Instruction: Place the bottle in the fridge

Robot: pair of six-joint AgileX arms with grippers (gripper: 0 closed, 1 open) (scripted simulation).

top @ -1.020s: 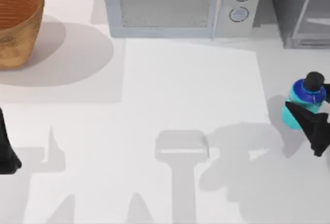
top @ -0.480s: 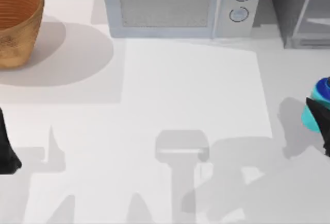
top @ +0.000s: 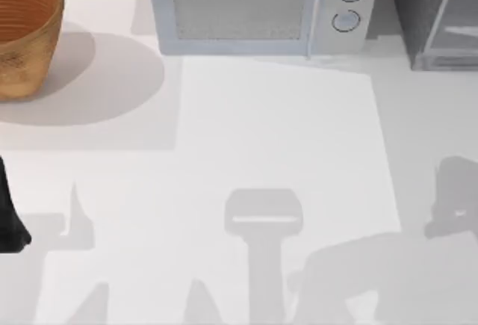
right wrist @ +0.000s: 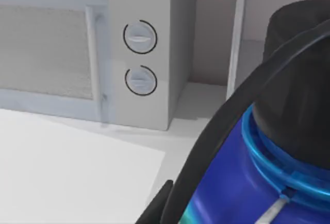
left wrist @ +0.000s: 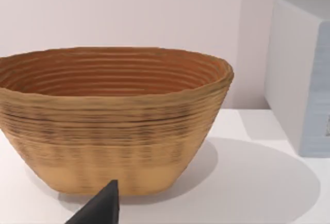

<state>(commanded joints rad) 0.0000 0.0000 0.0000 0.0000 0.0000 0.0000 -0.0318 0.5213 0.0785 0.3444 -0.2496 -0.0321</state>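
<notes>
The bottle (right wrist: 301,69) sits very close in the right wrist view, with its black cap above a blue shoulder. My right gripper (right wrist: 242,188) is shut on it, and one dark finger (right wrist: 216,141) curves around its side. The bottle is held in the air in front of the fridge (right wrist: 238,33), whose silver frame strip rises just behind it. From above, the fridge (top: 441,19) stands at the back right corner, and a shadow falls on the table at the right edge. My left gripper (top: 9,224) is parked at the table's left edge.
A light grey microwave (top: 254,7) with two round dials stands at the back middle, just left of the fridge. A woven wicker basket (top: 26,33) stands at the back left, straight ahead of the left gripper (left wrist: 103,208).
My right gripper has carried the bottle rightward, off the right edge of the top view. Its shadow has shifted right too. The left arm has stayed still.
</notes>
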